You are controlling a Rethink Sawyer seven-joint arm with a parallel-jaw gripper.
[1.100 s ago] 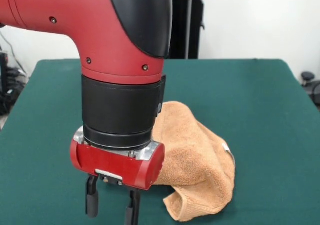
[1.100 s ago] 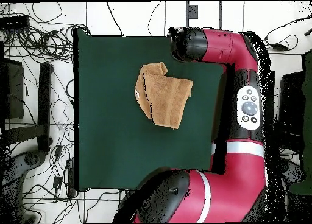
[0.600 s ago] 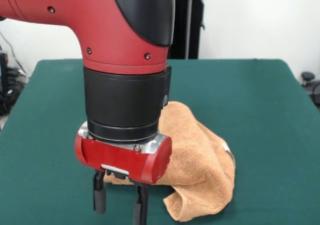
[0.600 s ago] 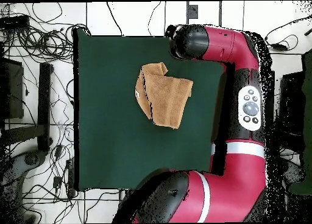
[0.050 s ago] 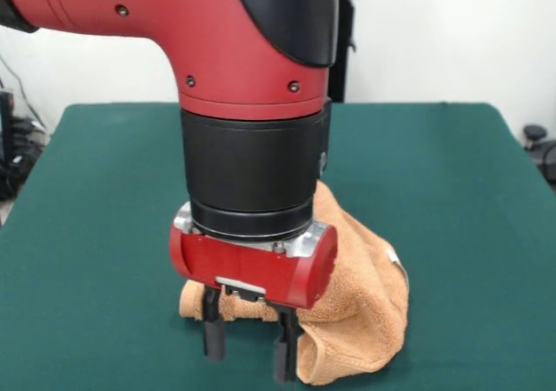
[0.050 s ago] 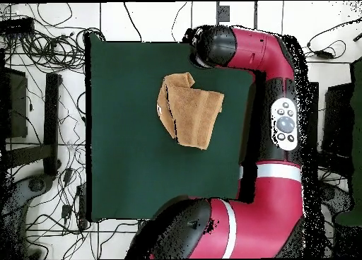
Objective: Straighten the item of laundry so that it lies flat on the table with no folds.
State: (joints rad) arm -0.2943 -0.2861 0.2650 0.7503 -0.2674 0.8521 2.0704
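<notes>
The towel [image 5: 360, 300] lies bunched and folded on the desk [image 5: 452, 174], not flat. In the front view its cloth rises in a soft hump to the right of the gripper, with a thick rolled fold at the near edge and a flatter strip reaching left behind the fingers. A small white tag [image 5: 395, 259] shows on its right side. From overhead the towel [image 6: 191, 112] sits in the far half of the green desk [image 6: 127, 165], roughly midway across, as a doubled shape with a narrower flap toward the far edge and a wider folded slab below it.

The gripper [image 5: 248, 347] hangs just in front of the towel's near left part in the front view. Its two black fingers [image 5: 212, 334] point down and stand spread apart, with nothing between them; the right one is just beside the rolled fold, and whether it touches cannot be told. Above them sits the red wrist block [image 5: 252, 265], then a black collar and the red arm [image 5: 217, 35].

Overhead, the arm [image 6: 279, 123] runs along the right side of the desk, its end at the far right corner. Cables [image 6: 42, 38] lie on the floor at the left.
</notes>
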